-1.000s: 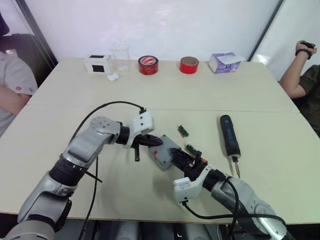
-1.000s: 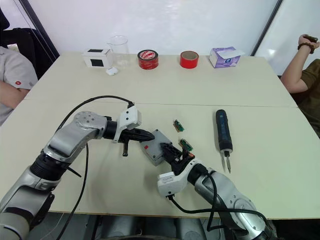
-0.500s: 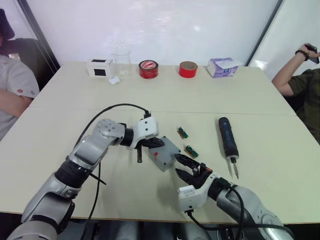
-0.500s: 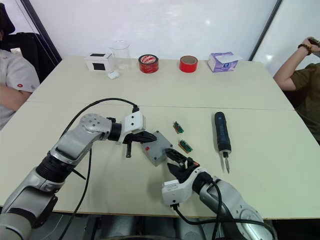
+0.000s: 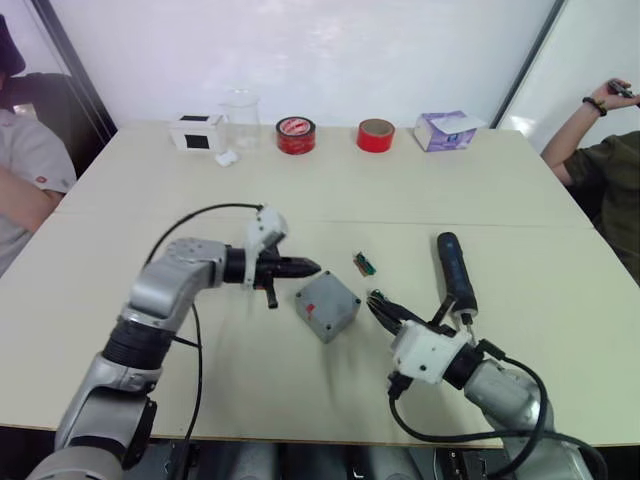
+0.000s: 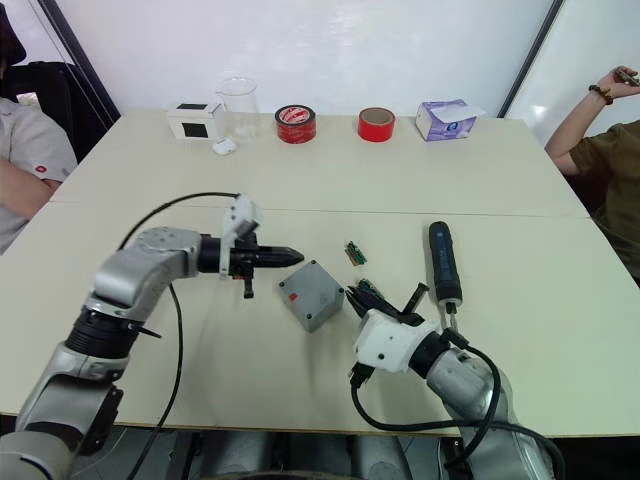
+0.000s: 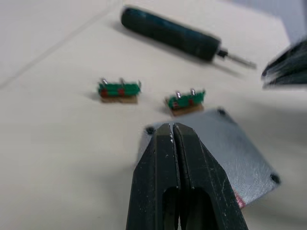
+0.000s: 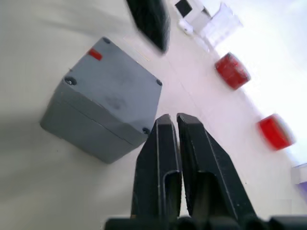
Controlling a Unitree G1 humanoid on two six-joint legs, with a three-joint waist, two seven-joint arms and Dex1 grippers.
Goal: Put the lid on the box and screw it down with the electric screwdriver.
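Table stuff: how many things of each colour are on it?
Red tape rolls: 2
Green circuit boards: 2
Grey box with lid: 1
Dark blue screwdriver: 1
White cube: 1
Clear cup: 1
Purple tissue pack: 1
Small white thing: 1
Total: 10

a meeting-room-like workspace: pale table [image 5: 330, 185], white walls, tape rolls [image 5: 296, 132], seated people [image 5: 30, 185] alongside
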